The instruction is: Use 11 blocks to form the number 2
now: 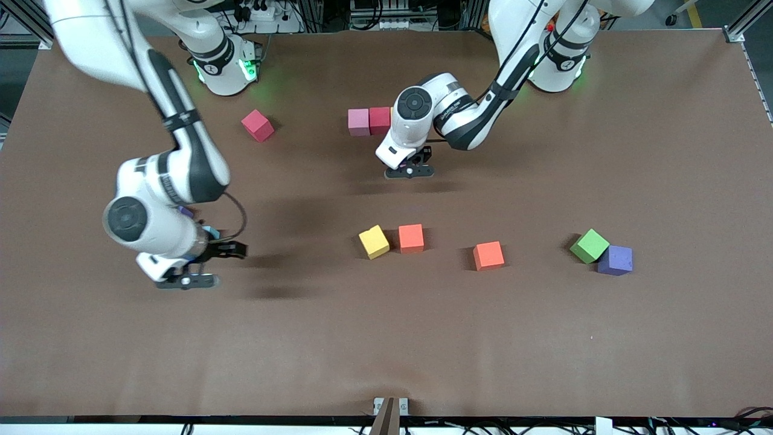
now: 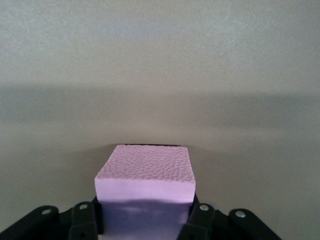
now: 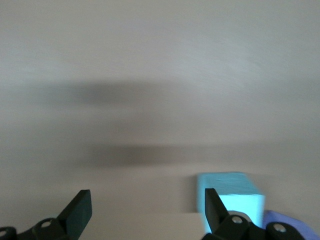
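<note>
Purple block (image 1: 615, 260) touches green block (image 1: 589, 245) corner.

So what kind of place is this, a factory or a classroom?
Probably a robotics lab: two white robot arms bolted at a brown table, loose foam blocks like the yellow block, and cables and metal framing along the edge.

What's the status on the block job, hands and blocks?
Left hand shut on purple block, beside pink-red pair. Right hand open, empty, over light blue block. Nothing blocking.
</note>
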